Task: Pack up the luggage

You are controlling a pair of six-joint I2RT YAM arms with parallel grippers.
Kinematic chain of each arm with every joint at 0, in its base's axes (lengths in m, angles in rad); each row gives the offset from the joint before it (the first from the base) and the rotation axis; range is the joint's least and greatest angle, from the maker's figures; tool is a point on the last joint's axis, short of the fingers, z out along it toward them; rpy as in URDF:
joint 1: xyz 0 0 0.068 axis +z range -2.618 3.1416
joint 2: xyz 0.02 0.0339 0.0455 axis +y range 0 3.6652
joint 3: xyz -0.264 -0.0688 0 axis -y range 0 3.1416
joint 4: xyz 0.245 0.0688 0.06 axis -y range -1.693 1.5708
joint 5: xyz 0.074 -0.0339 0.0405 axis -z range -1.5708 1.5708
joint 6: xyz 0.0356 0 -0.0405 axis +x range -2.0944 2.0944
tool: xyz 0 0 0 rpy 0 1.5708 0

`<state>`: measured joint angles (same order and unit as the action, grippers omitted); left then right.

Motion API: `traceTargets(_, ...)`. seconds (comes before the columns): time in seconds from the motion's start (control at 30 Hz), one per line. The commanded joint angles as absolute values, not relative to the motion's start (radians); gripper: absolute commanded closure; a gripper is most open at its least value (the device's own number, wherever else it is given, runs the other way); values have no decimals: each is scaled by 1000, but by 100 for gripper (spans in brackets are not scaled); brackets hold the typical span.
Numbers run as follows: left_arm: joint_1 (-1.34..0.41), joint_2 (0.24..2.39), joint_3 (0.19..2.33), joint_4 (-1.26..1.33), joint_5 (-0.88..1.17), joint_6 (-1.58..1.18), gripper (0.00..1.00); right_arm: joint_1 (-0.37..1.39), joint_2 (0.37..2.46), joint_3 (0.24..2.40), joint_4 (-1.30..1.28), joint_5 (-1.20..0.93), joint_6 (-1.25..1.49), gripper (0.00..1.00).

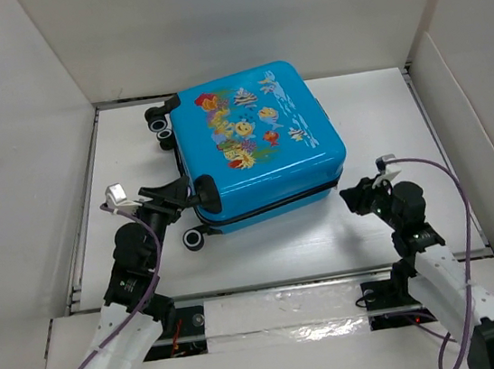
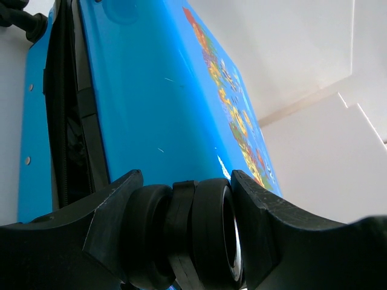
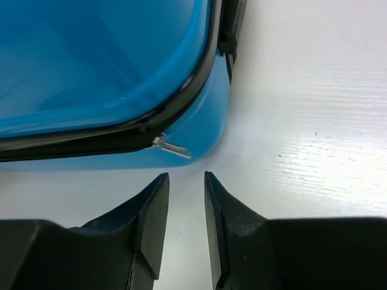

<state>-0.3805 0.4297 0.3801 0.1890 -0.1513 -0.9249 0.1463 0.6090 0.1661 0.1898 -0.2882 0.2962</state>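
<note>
From above, the suitcase (image 1: 255,142) lies flat on the desk (image 1: 399,228) with its printed shell up and the lid down, between the two arms. The left jaws sit at its near left corner, around a wheel (image 1: 203,193). The right jaws sit just off the near right corner, apart from the shell. No loose clothes show anywhere on the desk.

From the left wrist, the jaws are clamped on the wheel (image 2: 193,232), one finger against each side of it. The blue shell (image 2: 151,103) rises just ahead of them. To their left the black zipper (image 2: 60,109) gapes, with dark lining showing through the seam.

From the right wrist, the jaws stand a little apart with nothing between them, over bare desk (image 3: 302,121). The zipper pull (image 3: 171,147) hangs at the suitcase's corner (image 3: 199,130), just ahead of them and slightly to their left, not touched.

I judge the packing nearly finished: the lid is folded over, but the zipper looks unclosed along the near side. What is left is catching that pull and running it round while the left arm steadies the case.
</note>
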Motion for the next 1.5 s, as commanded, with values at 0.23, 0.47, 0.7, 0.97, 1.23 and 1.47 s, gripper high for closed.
traceTargets(0.23, -354, 439, 400, 267, -232, -795, 100, 204, 813, 238, 408, -293, 173, 58)
traceTargets(0.47, -354, 442, 384, 272, -218, -795, 100, 247, 910, 242, 521, -302, 146, 57)
traceTargets(0.7, -354, 449, 377, 278, -209, -792, 100, 308, 881, 230, 590, -198, 118, 56)
traceTargets(0.97, -354, 443, 361, 273, -201, -792, 100, 348, 876, 224, 632, -106, 123, 73)
traceTargets(1.23, -354, 422, 287, 282, -138, -796, 100, 523, 942, 212, 767, -22, 192, 100)
traceTargets(1.47, -365, 489, 167, 436, -25, -839, 100, 1027, 1136, 398, 571, 366, 250, 100)
